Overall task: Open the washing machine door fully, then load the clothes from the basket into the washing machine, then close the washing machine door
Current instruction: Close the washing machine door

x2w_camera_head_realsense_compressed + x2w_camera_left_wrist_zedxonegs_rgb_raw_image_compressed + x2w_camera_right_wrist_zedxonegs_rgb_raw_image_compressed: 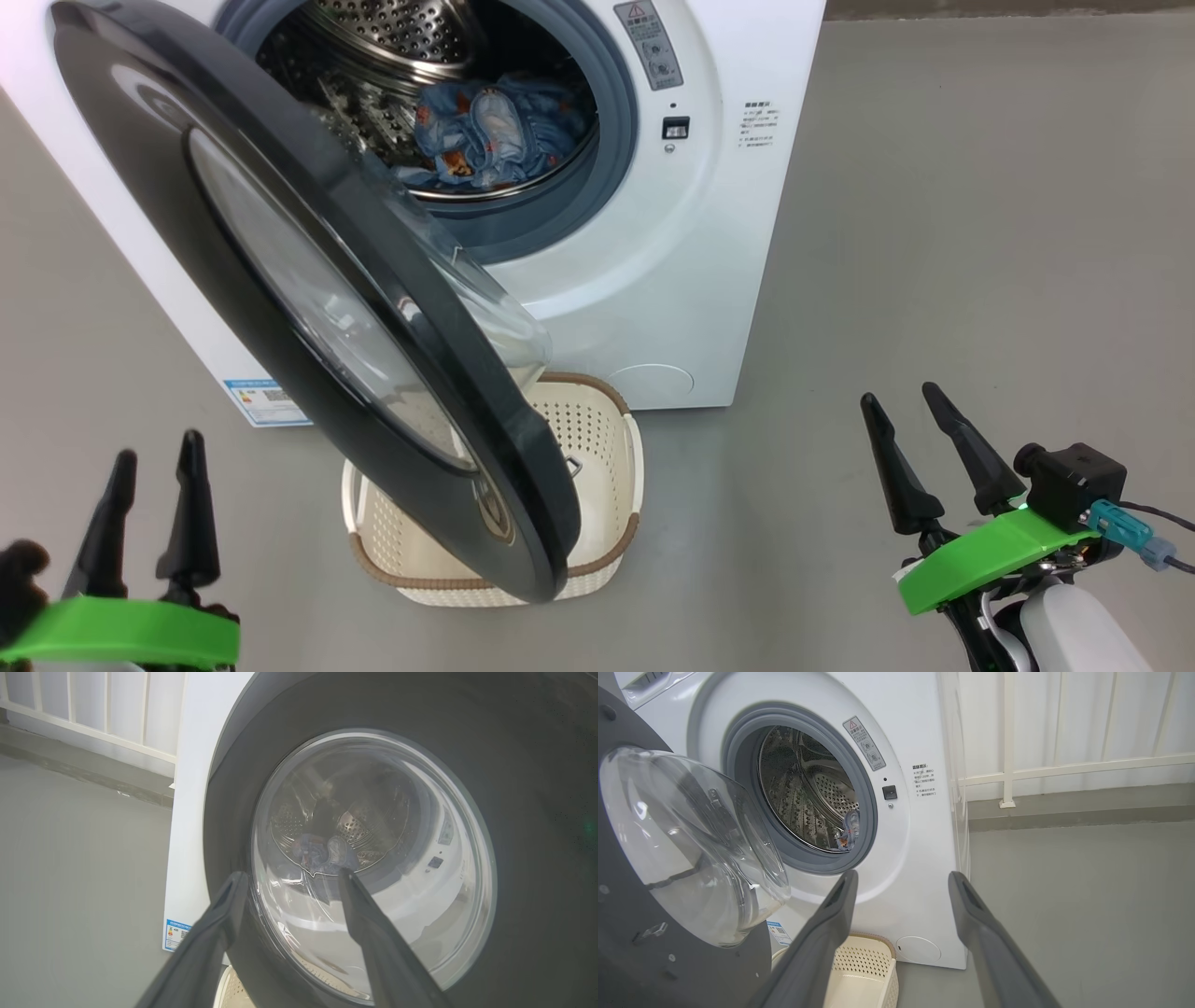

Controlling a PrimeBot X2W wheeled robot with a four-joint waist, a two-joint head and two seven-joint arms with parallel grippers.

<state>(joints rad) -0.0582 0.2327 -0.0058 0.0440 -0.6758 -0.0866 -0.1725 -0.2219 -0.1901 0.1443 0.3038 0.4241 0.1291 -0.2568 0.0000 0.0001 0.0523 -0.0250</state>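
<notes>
The loading part of the job looks finished. The clothes [495,131], a blue bundle with orange-brown print and a pale piece folded into it, lie in the bottom of the perforated steel drum [401,37] of the washing machine [653,261]. The basket [597,439] sits on the grey floor [934,187] just in front of the machine. What shows of its inside is bare cream plastic (the near-left part is hidden behind the door in the head view, so a small item there cannot be ruled out).

The washing machine door [308,308] stands swung out from the opening at a slant. Its bulging glass bowl faces the drum and its lower edge hangs over the basket. It is neither flat back against the cabinet nor anywhere near latched, so closing it is the one step plainly left.

The left claw [159,450] sits low at the robot's left with its fingers spread apart and nothing between them. The left wrist view looks straight at the glossy outer face of the door, with the clothes dimly visible through the window, and no contact with the door can be made out. The right claw [899,392] is also spread wide and empty, well apart from the machine over bare floor.

Judging by position, the left claw is better placed to push the door's outer face toward the opening.
</notes>
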